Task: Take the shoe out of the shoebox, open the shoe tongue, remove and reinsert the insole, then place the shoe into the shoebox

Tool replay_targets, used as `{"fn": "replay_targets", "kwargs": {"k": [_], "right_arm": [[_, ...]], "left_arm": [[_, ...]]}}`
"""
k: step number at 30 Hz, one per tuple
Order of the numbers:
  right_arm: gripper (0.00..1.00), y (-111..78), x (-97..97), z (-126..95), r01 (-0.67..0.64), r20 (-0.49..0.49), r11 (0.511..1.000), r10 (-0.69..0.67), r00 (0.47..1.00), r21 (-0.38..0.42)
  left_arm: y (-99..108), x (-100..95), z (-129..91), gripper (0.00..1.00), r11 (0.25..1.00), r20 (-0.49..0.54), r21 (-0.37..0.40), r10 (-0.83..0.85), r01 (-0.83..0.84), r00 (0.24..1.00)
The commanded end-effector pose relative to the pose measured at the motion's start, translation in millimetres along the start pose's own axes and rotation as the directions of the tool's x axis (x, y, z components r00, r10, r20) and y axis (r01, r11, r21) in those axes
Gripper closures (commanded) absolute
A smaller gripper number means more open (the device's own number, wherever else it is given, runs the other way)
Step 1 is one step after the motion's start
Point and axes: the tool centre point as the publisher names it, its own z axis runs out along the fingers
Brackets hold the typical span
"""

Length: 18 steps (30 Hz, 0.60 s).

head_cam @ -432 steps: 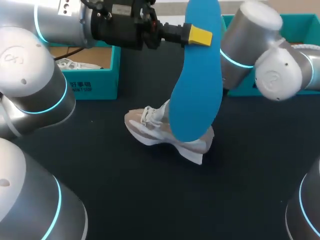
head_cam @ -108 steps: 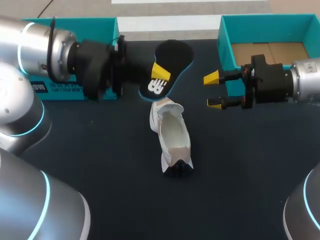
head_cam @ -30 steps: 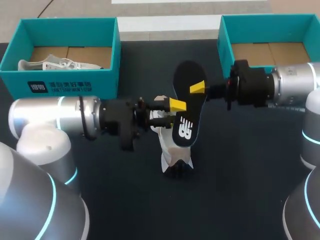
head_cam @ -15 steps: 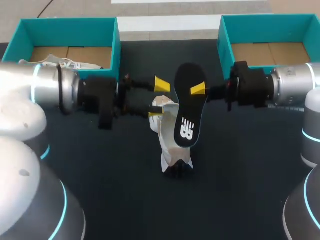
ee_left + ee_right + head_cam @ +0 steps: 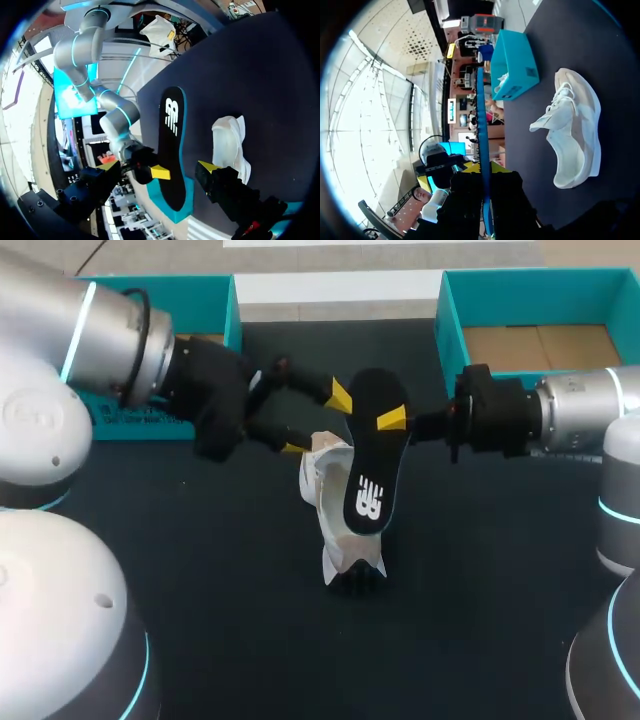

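Note:
The white shoe [image 5: 340, 515] rests on the black table, its opening facing up. Above it hangs the insole [image 5: 372, 465], black on top with a white logo and blue underneath, its lower end over the shoe. My right gripper [image 5: 392, 420] is shut on the insole's far end. From the right wrist the insole [image 5: 482, 150] shows edge-on between the fingers of my right gripper [image 5: 484, 172], with the shoe [image 5: 572, 135] off to one side. My left gripper [image 5: 318, 422] stands wide open just left of the insole, touching nothing. The left wrist view shows the insole [image 5: 172, 145] and shoe [image 5: 230, 145] ahead.
An empty teal shoebox [image 5: 455, 315] stands at the back right, behind my right arm. Another teal shoebox [image 5: 200, 288] at the back left is mostly hidden by my left arm; the right wrist view shows this box [image 5: 512, 65] with a second shoe in it.
My left gripper opened, let go of the insole and drew back to the left. The insole stays in my right gripper, almost unmoved. The shoe has not moved.

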Motion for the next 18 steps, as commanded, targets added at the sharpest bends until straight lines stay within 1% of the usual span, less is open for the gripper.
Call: {"fn": "replay_targets", "kwargs": {"k": [1,9,10,11,12,13,14,15,16,17,18], "right_arm": [[1.0,0.2,-2.0,4,-0.001,-0.001,1.0,0.001,1.0,-0.005],[1.0,-0.7,-2.8,6,0.005,0.003,1.0,-0.005,1.0,-0.016],[1.0,-0.7,-2.7,7,0.005,0.004,1.0,-0.005,1.0,-0.016],[1.0,-0.8,-2.5,7,0.006,0.005,1.0,-0.006,1.0,-0.016],[1.0,-0.8,-2.5,8,0.006,0.006,1.0,-0.006,1.0,-0.016],[1.0,-0.8,-2.6,9,0.006,0.007,1.0,-0.006,1.0,-0.015],[1.0,-0.9,-3.2,10,0.005,0.007,1.0,-0.005,1.0,-0.014],[1.0,-1.1,-3.6,10,0.004,0.007,1.0,-0.004,1.0,-0.012],[1.0,-1.3,-3.9,12,0.004,0.007,1.0,-0.004,1.0,-0.01],[1.0,-1.5,-4.4,12,0.001,0.009,1.0,-0.001,1.0,-0.007],[1.0,-1.6,-5.0,13,-0.001,0.011,1.0,0.001,1.0,-0.005]], "left_arm": [[2,-2.0,-1,0.0,1.0,-0.06,0.003,-0.001,0.001,0.998],[2,-2.0,-1,0.0,1.0,-0.06,0.003,-0.001,0.001,0.998],[1,-5.7,-1,0.0,0.999,-0.071,0.03,-0.018,0.02,0.997],[3,-7.5,2,0.0,1.0,-0.138,0.0,-0.01,0.01,0.99],[3,-9.9,2,0.0,1.0,-0.132,0.006,-0.026,0.027,0.991],[4,-11.0,2,0.0,0.997,-0.157,0.028,-0.065,0.07,0.986],[6,-12.6,4,0.0,0.999,-0.204,-0.007,-0.053,0.053,0.977],[6,-14.4,3,0.0,0.999,-0.225,0.013,-0.048,0.052,0.973],[7,-17.0,5,0.0,0.999,-0.306,0.014,-0.041,0.048,0.951],[7,-19.3,5,0.0,0.998,-0.309,0.008,-0.053,0.058,0.95],[8,-20.9,4,0.0,0.996,-0.33,0.025,-0.072,0.085,0.941]]}}
